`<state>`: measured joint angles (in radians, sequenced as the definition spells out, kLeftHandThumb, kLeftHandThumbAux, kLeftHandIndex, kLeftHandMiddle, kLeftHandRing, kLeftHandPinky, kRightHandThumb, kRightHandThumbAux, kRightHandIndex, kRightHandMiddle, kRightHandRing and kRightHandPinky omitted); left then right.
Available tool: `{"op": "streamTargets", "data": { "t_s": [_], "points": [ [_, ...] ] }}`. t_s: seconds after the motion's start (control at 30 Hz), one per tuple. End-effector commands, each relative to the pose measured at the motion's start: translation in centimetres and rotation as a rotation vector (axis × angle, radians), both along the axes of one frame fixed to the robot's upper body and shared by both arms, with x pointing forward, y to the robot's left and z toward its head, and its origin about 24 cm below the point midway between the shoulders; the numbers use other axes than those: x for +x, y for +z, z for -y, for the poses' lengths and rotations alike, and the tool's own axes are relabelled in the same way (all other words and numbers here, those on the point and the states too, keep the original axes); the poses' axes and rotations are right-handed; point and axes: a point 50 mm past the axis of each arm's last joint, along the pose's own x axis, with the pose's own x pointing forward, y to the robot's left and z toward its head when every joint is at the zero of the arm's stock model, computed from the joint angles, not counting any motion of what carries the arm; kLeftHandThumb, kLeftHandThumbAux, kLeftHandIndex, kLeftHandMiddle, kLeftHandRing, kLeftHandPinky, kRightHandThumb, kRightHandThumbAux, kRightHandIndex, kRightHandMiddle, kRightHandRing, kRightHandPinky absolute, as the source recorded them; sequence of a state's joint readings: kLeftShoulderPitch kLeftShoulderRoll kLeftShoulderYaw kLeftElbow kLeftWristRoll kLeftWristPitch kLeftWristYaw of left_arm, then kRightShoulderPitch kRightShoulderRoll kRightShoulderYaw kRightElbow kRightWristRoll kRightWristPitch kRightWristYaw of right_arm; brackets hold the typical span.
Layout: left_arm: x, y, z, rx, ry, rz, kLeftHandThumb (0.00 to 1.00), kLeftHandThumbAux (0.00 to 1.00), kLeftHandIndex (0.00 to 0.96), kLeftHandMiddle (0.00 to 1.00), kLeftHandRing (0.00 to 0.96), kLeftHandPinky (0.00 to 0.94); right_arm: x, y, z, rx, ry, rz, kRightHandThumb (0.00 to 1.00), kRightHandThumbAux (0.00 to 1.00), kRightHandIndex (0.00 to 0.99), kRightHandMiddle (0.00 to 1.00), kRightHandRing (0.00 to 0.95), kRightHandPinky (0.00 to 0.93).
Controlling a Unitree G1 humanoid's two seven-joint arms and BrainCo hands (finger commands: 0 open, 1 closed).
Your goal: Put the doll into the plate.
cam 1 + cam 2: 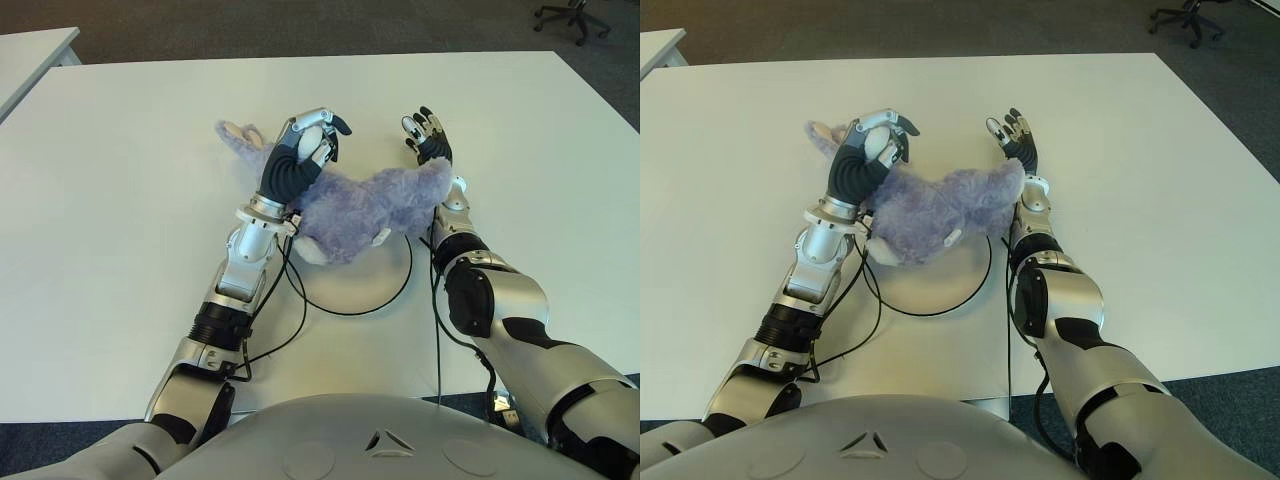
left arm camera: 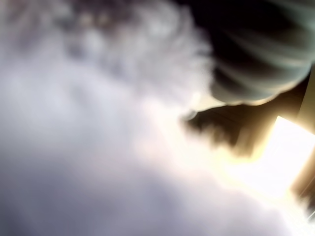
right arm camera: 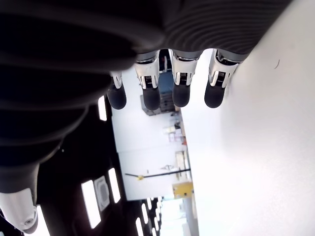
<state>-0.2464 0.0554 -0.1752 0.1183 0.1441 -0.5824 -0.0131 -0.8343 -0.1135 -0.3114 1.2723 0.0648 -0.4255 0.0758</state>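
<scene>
The fluffy lavender plush doll point(image 1: 350, 212) lies across the far rim of the flat white round plate with a thin dark edge point(image 1: 385, 300), its body covering part of the plate while its pale-eared head end point(image 1: 238, 133) reaches out over the white desk point(image 1: 120, 220) beyond. The left robot hand point(image 1: 308, 140) has its fingers curled round a pale, rounded part of the doll near that head end, so the toy is gripped there; the left wrist view shows mostly fur pressed close against the camera. The right robot hand point(image 1: 424, 135) shows just beside the doll's other end, its fingers point(image 3: 179, 93) straight and spread, holding nothing, and whether it touches the fur cannot be told. The task looks well along but unfinished: the doll overlaps the plate rather than sitting within it, so the head end probably needs drawing inward before the grip is let go. Black cables point(image 1: 290, 300) run from both wrists over the desk and could snag. An office chair point(image 1: 572, 18) stands on the dark floor far off, and a second white table's corner point(image 1: 35, 50) shows at the left.
</scene>
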Motion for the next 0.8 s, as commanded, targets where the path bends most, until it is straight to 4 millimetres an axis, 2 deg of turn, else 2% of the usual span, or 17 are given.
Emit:
{"op": "streamTargets", "data": {
  "t_s": [0.03, 0.8],
  "points": [
    [-0.29, -1.20, 0.08, 0.005, -0.010, -0.050, 0.749, 0.694, 0.442, 0.846, 0.855, 0.855, -2.10, -4.27, -0.28, 0.031, 0.000, -0.177, 0.069, 0.601, 0.019, 0.039, 0.038, 0.059],
    [-0.25, -1.62, 0.37, 0.004, -0.056, -0.116, 0.748, 0.695, 0.442, 0.845, 0.855, 0.849, -2.08, -4.24, -0.26, 0.031, 0.000, -0.175, 0.067, 0.598, 0.020, 0.034, 0.033, 0.055]
  ]
}}
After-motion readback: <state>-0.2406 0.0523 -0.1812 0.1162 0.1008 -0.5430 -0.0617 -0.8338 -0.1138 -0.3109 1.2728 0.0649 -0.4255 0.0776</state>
